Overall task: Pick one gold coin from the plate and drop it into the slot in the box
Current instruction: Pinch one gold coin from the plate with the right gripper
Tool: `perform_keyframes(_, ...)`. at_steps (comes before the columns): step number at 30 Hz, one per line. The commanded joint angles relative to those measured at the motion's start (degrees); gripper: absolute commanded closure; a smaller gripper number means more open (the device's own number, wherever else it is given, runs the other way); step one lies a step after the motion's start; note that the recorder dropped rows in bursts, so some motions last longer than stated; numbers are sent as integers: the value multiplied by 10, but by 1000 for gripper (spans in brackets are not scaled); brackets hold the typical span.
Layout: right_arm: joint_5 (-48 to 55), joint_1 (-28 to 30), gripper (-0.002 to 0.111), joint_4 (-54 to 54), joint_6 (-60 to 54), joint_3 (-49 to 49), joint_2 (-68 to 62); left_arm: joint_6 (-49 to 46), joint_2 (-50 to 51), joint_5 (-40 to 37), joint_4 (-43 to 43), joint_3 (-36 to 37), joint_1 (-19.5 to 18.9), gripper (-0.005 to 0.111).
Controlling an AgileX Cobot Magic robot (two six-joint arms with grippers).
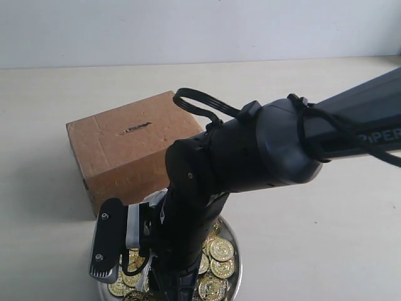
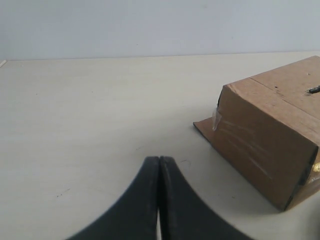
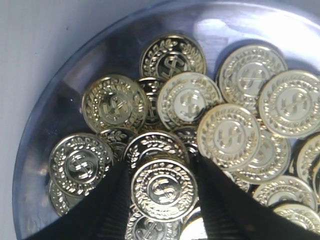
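- Plate (image 1: pixel 237 263) — set on the table (image 2: pixel 75 125) just in front of the box (image 1: pixel 125 147), with gold coins (image 1: pixel 222 249) heaped in it.
- Slot (image 1: pixel 136 127) — a dark slit in the top face of the box.
- Right gripper (image 3: pixel 162 166): lowered into the plate. Its two fingers are closed against opposite edges of one coin (image 3: pixel 164 189), which lies on top of the heap.
- Left gripper (image 2: pixel 159 161): fingers pressed together, holding nothing. It is over bare table, with a corner of the box nearby.
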State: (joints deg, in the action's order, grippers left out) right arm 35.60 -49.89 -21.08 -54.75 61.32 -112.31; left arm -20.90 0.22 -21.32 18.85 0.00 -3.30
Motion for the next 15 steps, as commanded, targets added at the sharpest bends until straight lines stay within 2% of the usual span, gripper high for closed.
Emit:
perform_keyframes(1, 11, -1, 81, 2, -2, -2, -9, 1, -2, 2, -2, 0, -1, 107)
perform_keyframes(7, 12, -1, 81, 6, -3, -2, -7, 1, -2, 2, -2, 0, -1, 107)
perform_keyframes(15, 40, -1, 81, 7, -2, -2, 87, 1, -2, 2, -2, 0, -1, 107)
